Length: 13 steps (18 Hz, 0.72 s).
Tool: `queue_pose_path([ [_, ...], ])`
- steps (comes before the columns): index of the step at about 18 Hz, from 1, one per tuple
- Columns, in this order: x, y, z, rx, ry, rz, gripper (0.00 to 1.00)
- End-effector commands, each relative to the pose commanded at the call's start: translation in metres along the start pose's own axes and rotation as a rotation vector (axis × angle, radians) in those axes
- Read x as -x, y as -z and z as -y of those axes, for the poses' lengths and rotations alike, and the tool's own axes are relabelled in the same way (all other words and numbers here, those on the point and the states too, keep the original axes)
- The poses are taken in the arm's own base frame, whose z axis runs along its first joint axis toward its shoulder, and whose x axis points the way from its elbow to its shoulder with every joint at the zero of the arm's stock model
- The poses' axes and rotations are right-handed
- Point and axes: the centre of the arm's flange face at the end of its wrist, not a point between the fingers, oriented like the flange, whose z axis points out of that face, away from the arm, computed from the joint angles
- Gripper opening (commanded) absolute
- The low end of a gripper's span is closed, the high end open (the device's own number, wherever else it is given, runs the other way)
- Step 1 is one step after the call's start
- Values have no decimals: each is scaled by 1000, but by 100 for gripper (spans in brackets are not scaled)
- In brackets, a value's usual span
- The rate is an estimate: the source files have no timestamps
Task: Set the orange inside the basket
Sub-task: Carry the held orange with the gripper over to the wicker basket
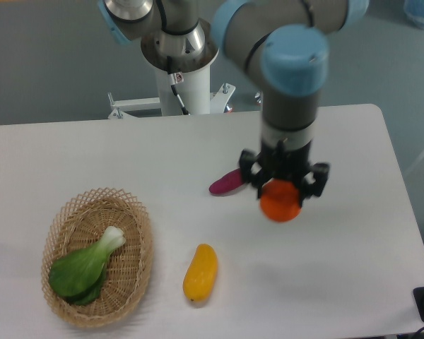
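Holding the orange (280, 202) above the table (353, 240), my gripper (283, 189) has both fingers pressed on its sides. The basket (134, 215) stands well apart, far left of the orange.

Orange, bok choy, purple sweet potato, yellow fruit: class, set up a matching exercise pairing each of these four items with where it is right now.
Items:
1. orange
2. bok choy
3. purple sweet potato
4. yellow fruit

Places:
A. lying inside the basket
B. on the table, nearest the front edge
C. held in the gripper
D. on the table, partly behind the gripper

Pairs: 1-C, 2-A, 3-D, 4-B
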Motion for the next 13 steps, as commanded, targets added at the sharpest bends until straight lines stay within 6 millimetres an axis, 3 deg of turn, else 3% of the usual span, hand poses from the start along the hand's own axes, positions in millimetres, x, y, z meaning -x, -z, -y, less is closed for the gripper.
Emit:
queue_pose_path([
  [4,-91,3,20,-11,106,-30,63],
  [9,-197,-29,46,-60,177,-57,63],
  [13,-240,-67,57,-79,200,-69,63],
])
